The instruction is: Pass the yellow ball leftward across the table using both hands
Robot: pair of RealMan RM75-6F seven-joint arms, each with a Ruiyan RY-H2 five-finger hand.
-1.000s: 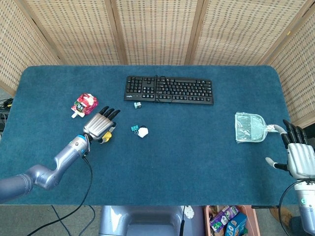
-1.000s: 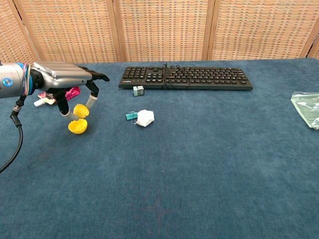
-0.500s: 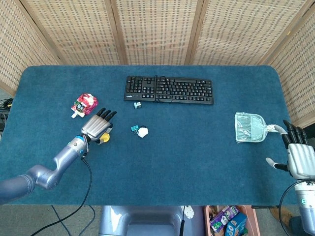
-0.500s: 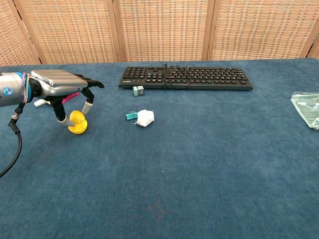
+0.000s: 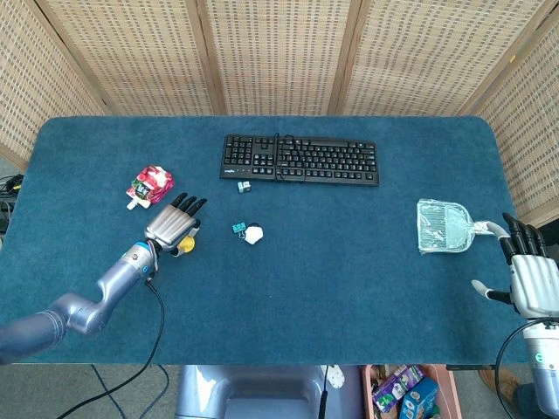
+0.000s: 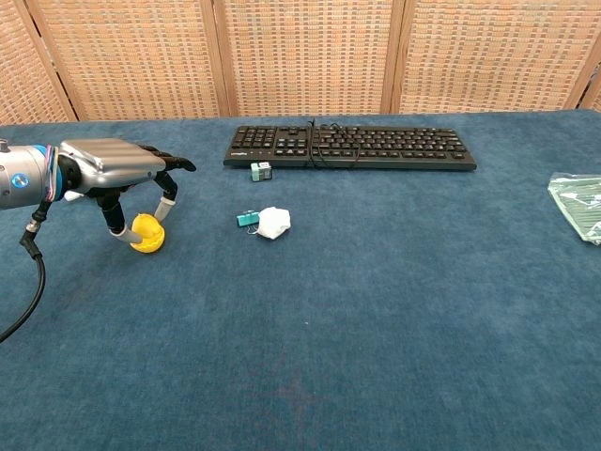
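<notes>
Two fingers [image 6: 115,225] of left hand [image 6: 117,164] around yellow ball [image 6: 146,233].

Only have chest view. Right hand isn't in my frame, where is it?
Observer: Head view shows the right hand off the table's near right corner, fingers apart, holding nothing.
Operator: Anything near it?
Observer: The clear plastic bag lies whole on the table, just left of that hand; I can't tell whether they touch.
Operator: Red thing at far left?
Observer: A red pouch, lying flat beyond the left hand, apart from it.
</notes>
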